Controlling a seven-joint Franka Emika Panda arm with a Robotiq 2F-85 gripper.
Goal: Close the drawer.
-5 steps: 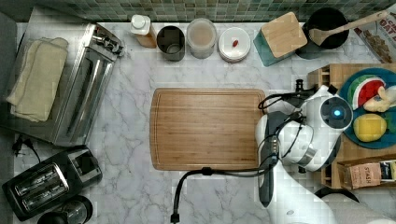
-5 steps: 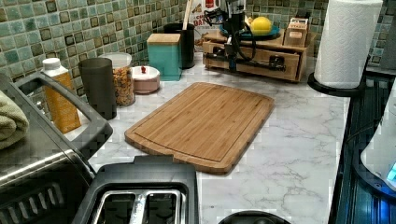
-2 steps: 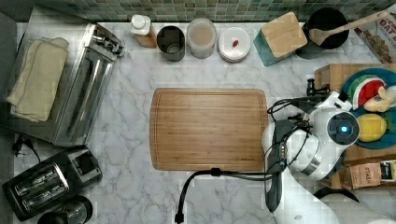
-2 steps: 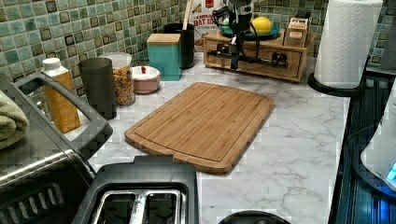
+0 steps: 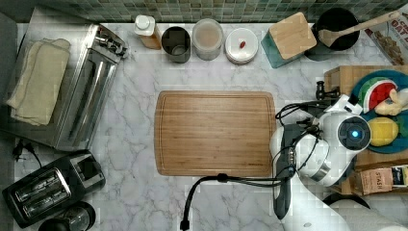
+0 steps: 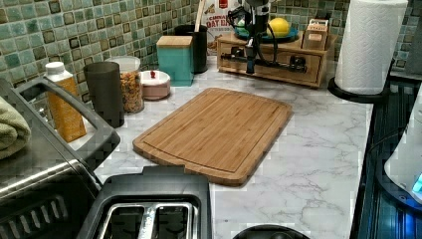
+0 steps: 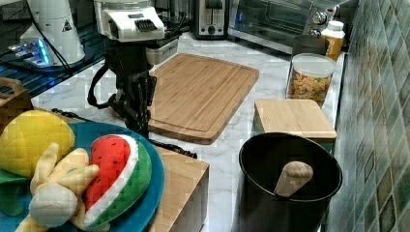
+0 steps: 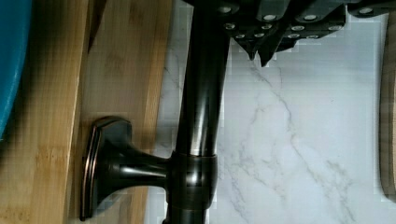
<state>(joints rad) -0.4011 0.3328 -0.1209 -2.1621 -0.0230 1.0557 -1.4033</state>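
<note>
My fingers (image 8: 261, 44) sit at the drawer's (image 6: 271, 62) black bar handle (image 8: 201, 93) — right against the bar in the wrist view, but whether they clench it or merely press it I cannot tell. The drawer sits in the small wooden organizer (image 6: 278, 55) at the far end of the tabletop (image 6: 318, 144) in the left view, beyond the cutting board (image 6: 219, 129). The bar runs crosswise along the drawer front — my judgement: the push must go square to it, toward the wooden face (image 8: 121, 93) behind the post (image 8: 126, 161). Little gap looks left; nearly shut.
</note>
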